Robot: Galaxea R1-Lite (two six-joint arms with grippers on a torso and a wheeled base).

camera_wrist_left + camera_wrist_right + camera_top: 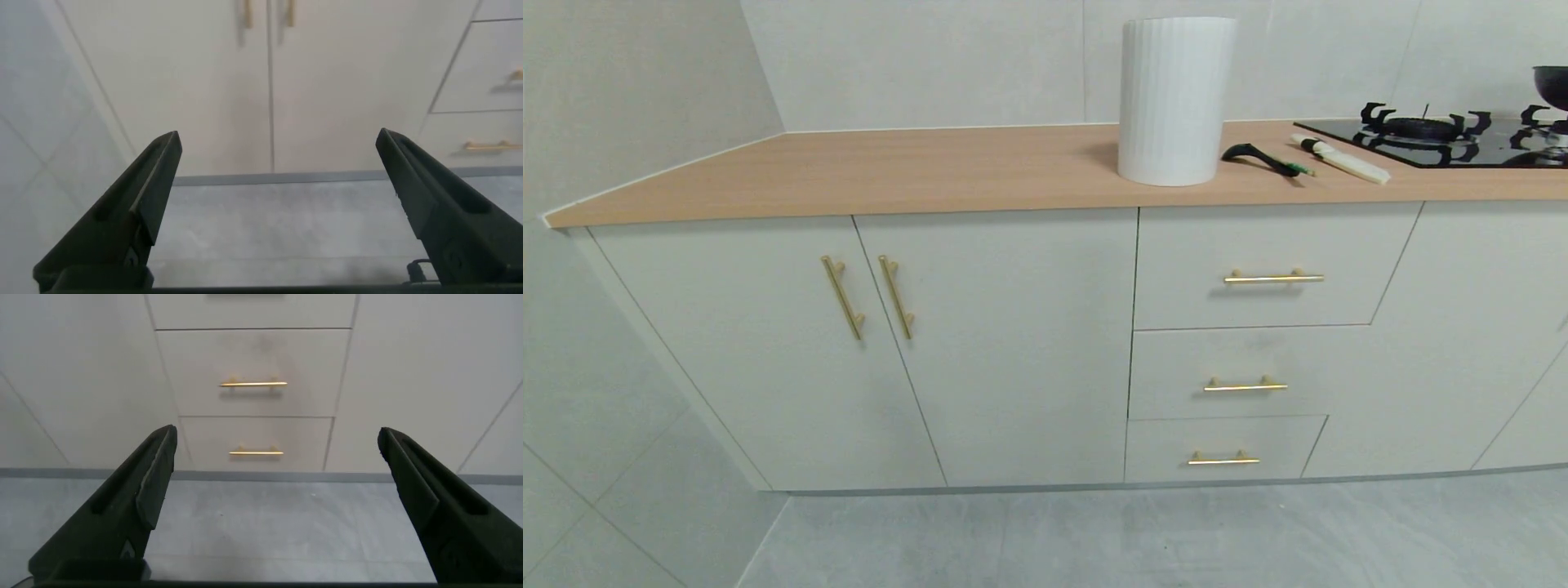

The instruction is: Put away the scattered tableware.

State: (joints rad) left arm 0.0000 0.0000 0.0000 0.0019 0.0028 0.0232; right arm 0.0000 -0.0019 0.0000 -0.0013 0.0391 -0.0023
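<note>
Black utensil on countertop, far from jaws

Place: a kitchen, home-style.
Counter: wood-look top along the wall, spanning 10 to 3 o'clock.
Hob: black glass gas hob with pan supports, set into the counter at 2 o'clock.
Cabinets: two pale doors at 8 o'clock, a stack of three drawers at 4 o'clock, all with brass bar handles.
Surfaces: grey tiled wall and floor.
On the counter: white ribbed canister at 1 o'clock, with a black utensil and a white utensil between it and the hob.
</note>
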